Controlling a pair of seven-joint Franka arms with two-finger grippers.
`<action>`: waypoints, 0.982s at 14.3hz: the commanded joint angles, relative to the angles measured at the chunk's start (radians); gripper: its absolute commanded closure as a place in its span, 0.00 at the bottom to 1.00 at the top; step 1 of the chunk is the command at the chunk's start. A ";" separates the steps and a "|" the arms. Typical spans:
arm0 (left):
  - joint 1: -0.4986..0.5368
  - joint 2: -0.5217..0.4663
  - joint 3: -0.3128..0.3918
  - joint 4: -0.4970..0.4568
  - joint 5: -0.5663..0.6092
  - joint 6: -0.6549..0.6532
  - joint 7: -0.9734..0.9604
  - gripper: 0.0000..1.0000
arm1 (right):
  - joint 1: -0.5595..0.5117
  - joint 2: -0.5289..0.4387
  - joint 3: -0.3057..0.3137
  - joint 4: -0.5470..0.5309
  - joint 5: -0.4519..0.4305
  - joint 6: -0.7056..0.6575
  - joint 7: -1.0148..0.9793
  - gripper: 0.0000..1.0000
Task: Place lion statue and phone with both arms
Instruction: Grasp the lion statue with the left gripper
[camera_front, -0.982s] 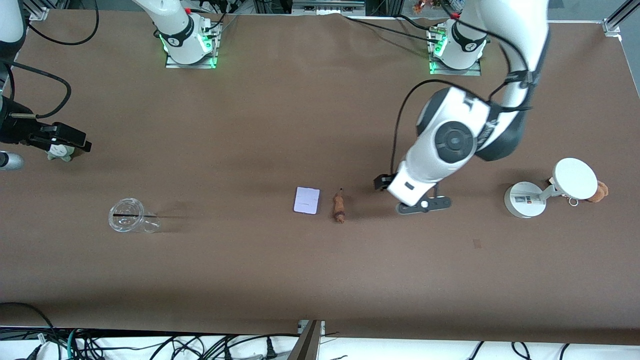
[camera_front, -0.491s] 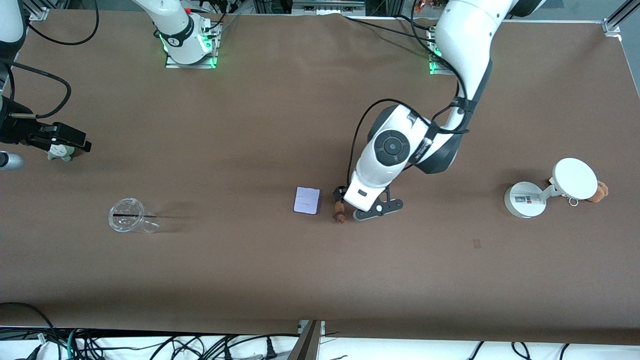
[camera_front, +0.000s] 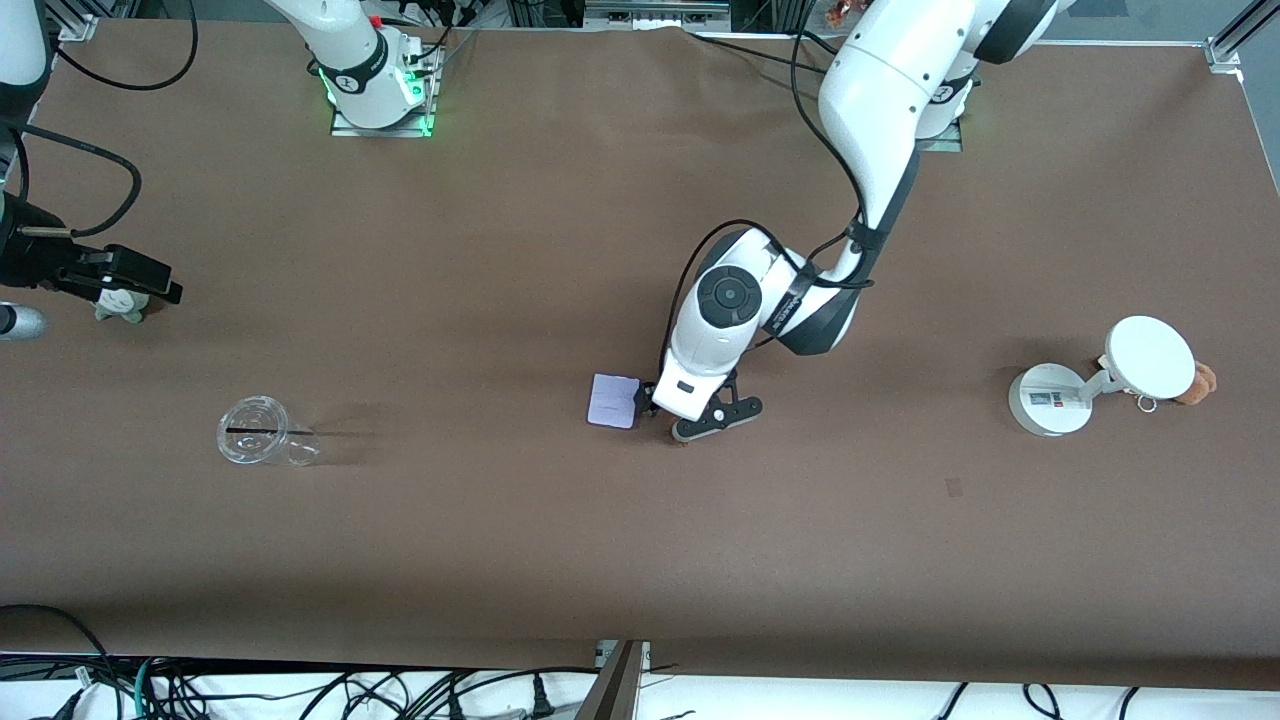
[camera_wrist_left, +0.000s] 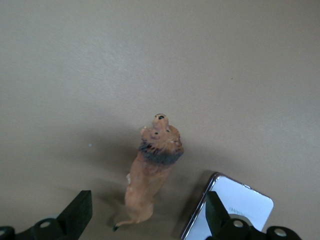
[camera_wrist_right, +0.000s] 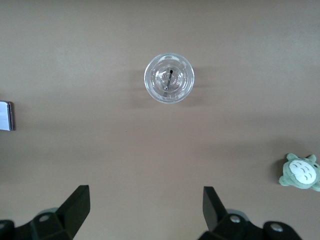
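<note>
The lion statue (camera_wrist_left: 152, 172) is lying on the brown table (camera_front: 500, 540), orange-brown with a dark mane and thin tail, just beside the pale lavender phone (camera_front: 613, 401). Faint lettering is showing on the phone, too small to read. The left arm is reaching down from its base, elbow bent, its left gripper (camera_wrist_left: 145, 220) hanging over the lion with jaws spread wide, holding nothing. The right gripper (camera_wrist_right: 145, 212) is waiting at the right arm's end, jaws wide too, above a green plush (camera_wrist_right: 301, 172) and near a clear cup (camera_front: 253, 430).
</note>
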 joint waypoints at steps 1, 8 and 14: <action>-0.018 0.030 0.021 0.043 0.022 0.005 -0.020 0.04 | -0.011 0.013 0.006 0.017 0.023 -0.005 -0.012 0.00; -0.006 0.033 0.020 0.042 0.118 0.005 0.063 1.00 | 0.008 0.065 0.015 0.015 0.020 -0.005 -0.004 0.00; 0.116 -0.036 0.008 0.016 0.105 -0.012 0.245 1.00 | 0.045 0.121 0.016 0.012 0.011 -0.005 -0.018 0.00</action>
